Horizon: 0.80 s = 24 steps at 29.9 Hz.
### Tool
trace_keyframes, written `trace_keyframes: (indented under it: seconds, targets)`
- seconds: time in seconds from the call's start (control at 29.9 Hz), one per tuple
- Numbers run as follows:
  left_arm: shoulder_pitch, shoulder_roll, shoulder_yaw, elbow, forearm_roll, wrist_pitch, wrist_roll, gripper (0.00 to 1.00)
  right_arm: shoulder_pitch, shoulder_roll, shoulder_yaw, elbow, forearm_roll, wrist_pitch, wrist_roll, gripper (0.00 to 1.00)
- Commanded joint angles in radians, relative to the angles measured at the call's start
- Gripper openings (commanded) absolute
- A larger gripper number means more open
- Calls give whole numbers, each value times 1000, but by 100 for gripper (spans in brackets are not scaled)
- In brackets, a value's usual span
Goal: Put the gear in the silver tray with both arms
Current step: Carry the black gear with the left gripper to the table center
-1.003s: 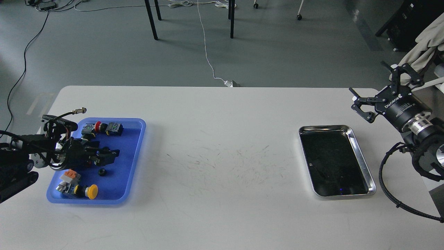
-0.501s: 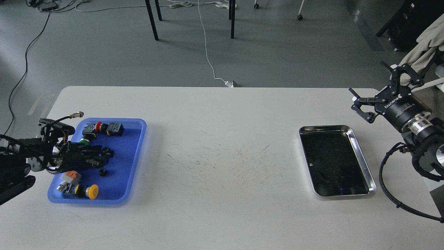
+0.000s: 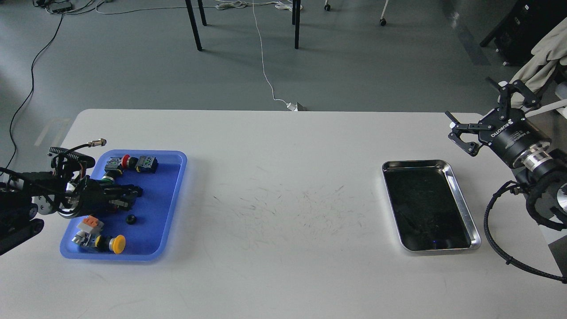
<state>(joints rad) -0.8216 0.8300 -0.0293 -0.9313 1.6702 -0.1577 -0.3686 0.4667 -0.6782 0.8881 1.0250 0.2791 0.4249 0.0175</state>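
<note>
White table (image 3: pixel 283 186) — silver tray (image 3: pixel 463 208) bare, blue tray (image 3: pixel 175 195) cluttered — right claw (image 3: pixel 480 113) spread, left claw (image 3: pixel 130 197) unclear.

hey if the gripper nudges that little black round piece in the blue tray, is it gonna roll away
Possibly. The small black round part looks disc-like and lies loose on the blue tray, so it may slide or roll. The tray's raised rim should likely stop it.

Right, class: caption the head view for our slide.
Left gripper over blue plastic tray; shiny steel tray empty.

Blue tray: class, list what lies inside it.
Inside the blue tray: a yellow push button, a red-capped switch, a small black part. The left tool covers anything beneath it.
</note>
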Motion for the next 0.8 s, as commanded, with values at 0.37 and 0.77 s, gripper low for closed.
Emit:
trace_keyframes:
  seconds: [0.37, 0.77]
  targets:
    - [-284, 193, -35, -613, -4, -145, 169, 13, 0, -46, 3, 0, 0, 2, -2, 99]
    - [-271, -412, -21, -445, 17, -141, 333, 13, -2, -100, 2, -6, 0, 0, -2, 99]
